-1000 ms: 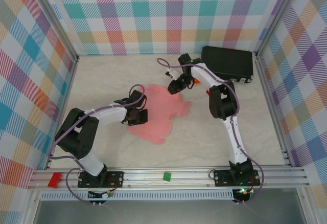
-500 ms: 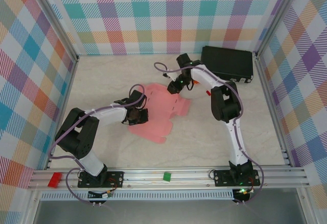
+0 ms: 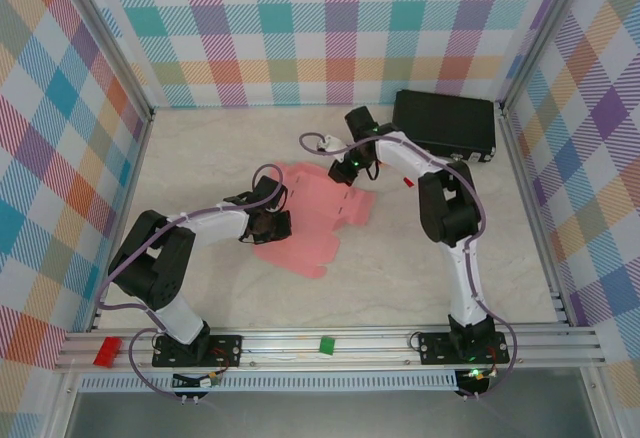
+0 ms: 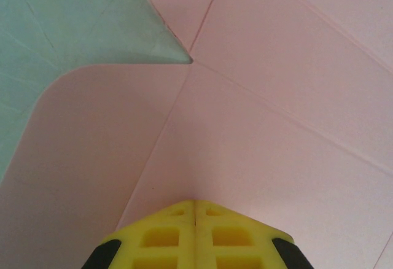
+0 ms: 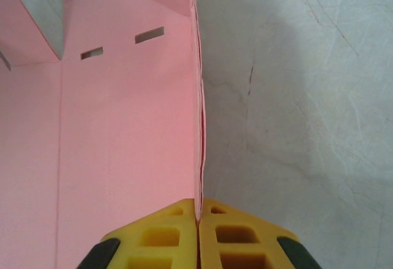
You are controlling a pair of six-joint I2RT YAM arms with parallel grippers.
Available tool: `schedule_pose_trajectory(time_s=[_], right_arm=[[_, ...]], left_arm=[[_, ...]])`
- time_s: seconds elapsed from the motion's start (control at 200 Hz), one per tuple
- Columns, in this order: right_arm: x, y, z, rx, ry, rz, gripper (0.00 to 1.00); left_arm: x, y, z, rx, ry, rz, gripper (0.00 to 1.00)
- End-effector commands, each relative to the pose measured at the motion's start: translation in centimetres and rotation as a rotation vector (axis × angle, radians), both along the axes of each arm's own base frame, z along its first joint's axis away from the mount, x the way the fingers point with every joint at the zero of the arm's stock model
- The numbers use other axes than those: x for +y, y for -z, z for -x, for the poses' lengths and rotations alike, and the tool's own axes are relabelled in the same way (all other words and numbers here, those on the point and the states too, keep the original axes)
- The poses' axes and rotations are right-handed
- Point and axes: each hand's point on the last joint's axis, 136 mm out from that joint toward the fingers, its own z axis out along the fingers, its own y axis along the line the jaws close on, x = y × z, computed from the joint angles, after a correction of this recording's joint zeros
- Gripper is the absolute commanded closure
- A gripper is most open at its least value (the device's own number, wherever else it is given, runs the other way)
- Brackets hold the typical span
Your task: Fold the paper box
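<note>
Two grippers meet the paper box (image 3: 312,226), a flat pink die-cut sheet lying near the middle of the table (image 3: 200,158). Its long axis runs from about 11 o'clock to 5 o'clock in your overhead view. Your left gripper (image 3: 276,226) sits at the sheet's 9 o'clock edge. From the left wrist, its yellow fingertips (image 4: 194,220) are pressed together with no gap. Pink card with crease lines spreads beyond them, and a notch of bare table shows at 11 o'clock. You cannot tell from there whether any card is caught between them. Your right gripper (image 3: 346,169) is at the sheet's 1 o'clock edge. From the right wrist, its jaws (image 5: 198,223) are closed on the card's edge. That edge (image 5: 198,128) stands upright and runs straight down into the seam between the fingers, with two small slots (image 5: 149,35) toward 11 o'clock. A black case (image 3: 446,124) lies at the table's 1 o'clock corner, apart from the sheet.
</note>
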Motion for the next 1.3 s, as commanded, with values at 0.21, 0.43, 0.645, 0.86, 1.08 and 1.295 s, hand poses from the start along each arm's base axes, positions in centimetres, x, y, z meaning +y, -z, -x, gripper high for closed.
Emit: schedule_pose_trajectory(time_s=[0.21, 0.43, 0.645, 0.86, 1.08, 1.295], right_arm=[[2.6, -4.2, 0.3, -0.303, -0.052, -0.030, 0.93], [2.8, -4.9, 0.1, -0.459, -0.051, 0.004, 0.92], [3.0, -5.6, 0.7, -0.594, -0.093, -0.010, 0.92], [3.0, -5.0, 1.0, -0.668, -0.133, 0.007, 0.91], [3.4, -4.2, 0.7, -0.738, -0.145, 0.037, 0.91], [3.2, -3.8, -0.6, -0.810, -0.107, 0.068, 0.90]], left_arm=[[-0.5, 3.3, -0.8, 0.006, -0.057, 0.003, 1.00], [-1.4, 3.1, -2.8, -0.066, -0.073, 0.038, 1.00], [-1.9, 3.0, -5.0, -0.130, -0.112, 0.058, 1.00], [-2.9, 3.1, -6.9, -0.167, -0.133, 0.085, 1.00], [-3.2, 3.3, -7.6, -0.188, -0.142, 0.103, 1.00], [-3.4, 2.8, -7.4, -0.195, -0.117, 0.110, 1.00]])
